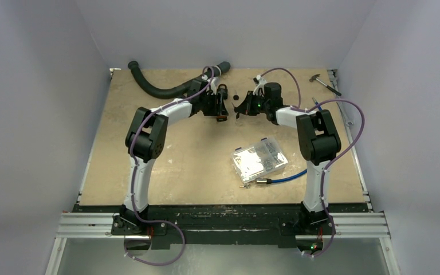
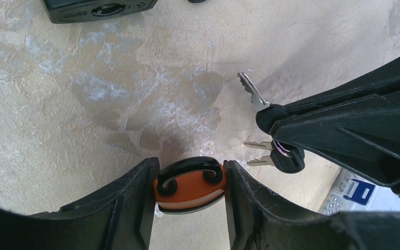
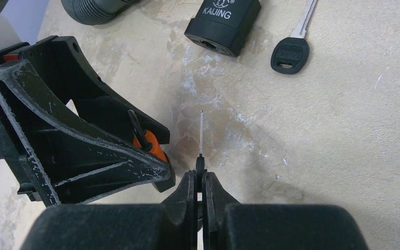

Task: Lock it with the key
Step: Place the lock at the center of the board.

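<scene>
Padlock [image 2: 190,190] is braced in the left claw [image 2: 191,166] so the key [image 2: 253,92], pinched blade-out in the right claw [image 3: 200,177], can be inserted.

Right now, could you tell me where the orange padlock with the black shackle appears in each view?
Top external: orange padlock with black shackle, upper centre.
Left wrist: bottom centre, clamped in the left gripper.
Right wrist: left of centre, mostly hidden behind that gripper.
Shared landmark: the black padlock lying loose nearby.

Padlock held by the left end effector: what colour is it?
Orange padlock, black shackle; left wrist view shows it best.
</scene>
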You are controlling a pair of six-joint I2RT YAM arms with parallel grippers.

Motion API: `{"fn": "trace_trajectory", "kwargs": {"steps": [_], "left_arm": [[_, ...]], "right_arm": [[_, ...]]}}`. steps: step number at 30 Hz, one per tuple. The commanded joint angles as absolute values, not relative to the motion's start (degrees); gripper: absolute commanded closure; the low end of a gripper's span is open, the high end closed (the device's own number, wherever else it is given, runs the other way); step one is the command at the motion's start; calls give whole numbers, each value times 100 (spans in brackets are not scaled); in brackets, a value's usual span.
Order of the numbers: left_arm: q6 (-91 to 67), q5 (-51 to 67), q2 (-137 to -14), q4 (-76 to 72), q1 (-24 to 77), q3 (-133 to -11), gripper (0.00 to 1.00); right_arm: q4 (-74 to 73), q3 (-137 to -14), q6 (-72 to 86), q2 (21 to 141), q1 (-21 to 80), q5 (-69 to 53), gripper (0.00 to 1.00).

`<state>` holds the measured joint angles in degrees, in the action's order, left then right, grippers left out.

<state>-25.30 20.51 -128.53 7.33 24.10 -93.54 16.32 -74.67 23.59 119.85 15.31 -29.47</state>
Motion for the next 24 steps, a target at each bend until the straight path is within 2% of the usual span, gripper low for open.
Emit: {"fn": "trace_trajectory", "kwargs": {"steps": [1,7,12,20,22,24], "left_arm": [[-2338,1786,-13016,1021,2443,-9500,59],[-2351,1738,-13025,1067,2452,-9527,49],[-2373,1733,-12995,1072,2461,-9463,36],[-2459,1733,-12905,997,2461,-9404,28],[-2453,1722,-12835,993,2461,-9399,23],[-2429,1694,-12750,989,2448,-9389,17]], "right_arm": [[1819,-7550,2477,12084,1509,-2857,93],[1837,-7588,2502,12149,1498,-2876,91],[1885,-7607,2561,12204,1486,-2883,91],[1907,-7618,2601,12234,1478,-2876,89],[1916,-7619,2612,12203,1476,-2885,82],[1868,-7655,2655,12190,1468,-2900,68]]}}
